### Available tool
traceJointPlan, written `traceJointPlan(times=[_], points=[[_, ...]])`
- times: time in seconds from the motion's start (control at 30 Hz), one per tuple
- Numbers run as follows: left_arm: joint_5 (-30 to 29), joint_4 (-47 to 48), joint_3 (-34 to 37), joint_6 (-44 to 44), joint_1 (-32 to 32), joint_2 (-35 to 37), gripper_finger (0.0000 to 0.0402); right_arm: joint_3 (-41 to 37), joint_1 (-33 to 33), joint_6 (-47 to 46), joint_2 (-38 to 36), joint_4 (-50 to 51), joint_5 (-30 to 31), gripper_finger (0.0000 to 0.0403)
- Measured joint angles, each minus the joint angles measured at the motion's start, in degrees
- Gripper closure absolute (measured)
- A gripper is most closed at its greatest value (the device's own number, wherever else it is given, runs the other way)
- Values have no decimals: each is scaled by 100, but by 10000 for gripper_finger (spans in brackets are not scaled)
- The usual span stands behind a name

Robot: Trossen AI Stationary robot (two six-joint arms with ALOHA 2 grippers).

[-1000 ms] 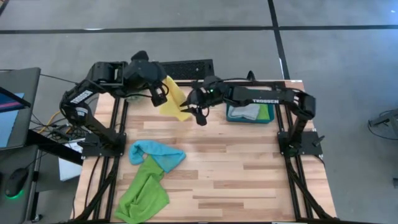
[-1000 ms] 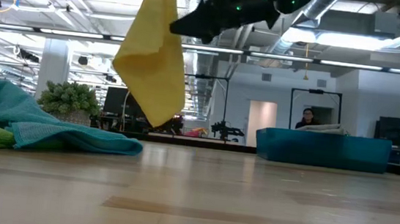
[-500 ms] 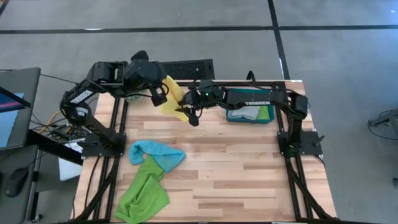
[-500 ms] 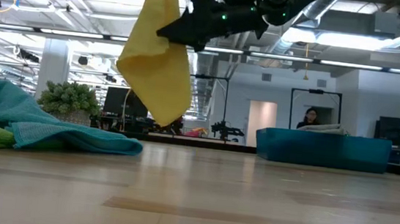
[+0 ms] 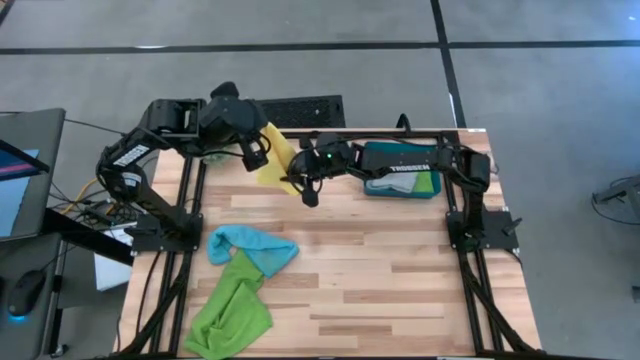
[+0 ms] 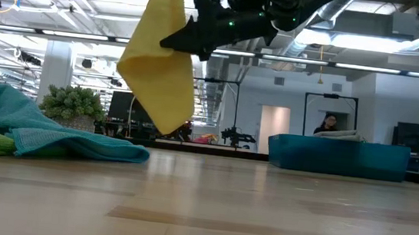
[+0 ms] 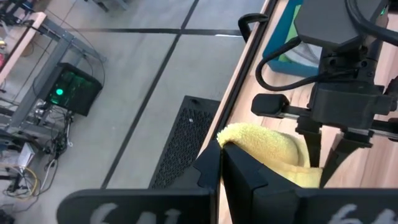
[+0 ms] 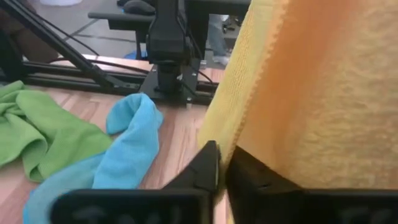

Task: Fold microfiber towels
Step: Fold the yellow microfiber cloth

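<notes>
We see the left pincer [image 5: 262, 150] clamped on the top corner of a soft yellow microfiber towel [image 6: 160, 63], which hangs below it in a loose, creased drape clear of the wooden desk [image 5: 400, 270]. The right pincer [image 5: 305, 186], just beside it, has its fingers pinched together on the towel's side edge. Farther off on the desk lie a crumpled light blue towel [image 5: 252, 246] and a lime green towel [image 5: 230, 312], overlapping. Behind the right pincer sits a teal bin [image 5: 402, 182].

A teal bin [image 5: 402, 183] sits at the tabletop's [image 5: 380, 270] far edge (right side), a plant ball [image 6: 72, 104] opposite.
</notes>
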State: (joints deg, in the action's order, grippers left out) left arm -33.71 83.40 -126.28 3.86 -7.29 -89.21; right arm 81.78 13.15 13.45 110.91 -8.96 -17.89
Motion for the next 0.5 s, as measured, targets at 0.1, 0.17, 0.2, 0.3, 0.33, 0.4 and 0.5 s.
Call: traceJointPlan(times=[0.1, 0.17, 0.2, 0.3, 0.33, 0.4, 0.5], points=[[0, 96, 0, -33, 0, 0, 401, 0, 0, 0, 0, -5, -2, 392], [0, 181, 0, -121, 0, 0, 401, 0, 4, 0, 0, 3, -4, 389], [1, 222, 0, -161, 0, 0, 401, 0, 7, 0, 0, 16, -4, 388], [2, 372, 0, -294, 0, 0, 401, 0, 7, 0, 0, 134, -4, 396], [2, 404, 0, -336, 0, 0, 401, 0, 9, 2, 0, 159, -4, 397], [3, 487, 0, -403, 0, 0, 401, 0, 11, 0, -6, 191, -4, 395], [4, 540, 0, -491, 0, 0, 401, -1, 48, 7, -116, 387, -7, 398]])
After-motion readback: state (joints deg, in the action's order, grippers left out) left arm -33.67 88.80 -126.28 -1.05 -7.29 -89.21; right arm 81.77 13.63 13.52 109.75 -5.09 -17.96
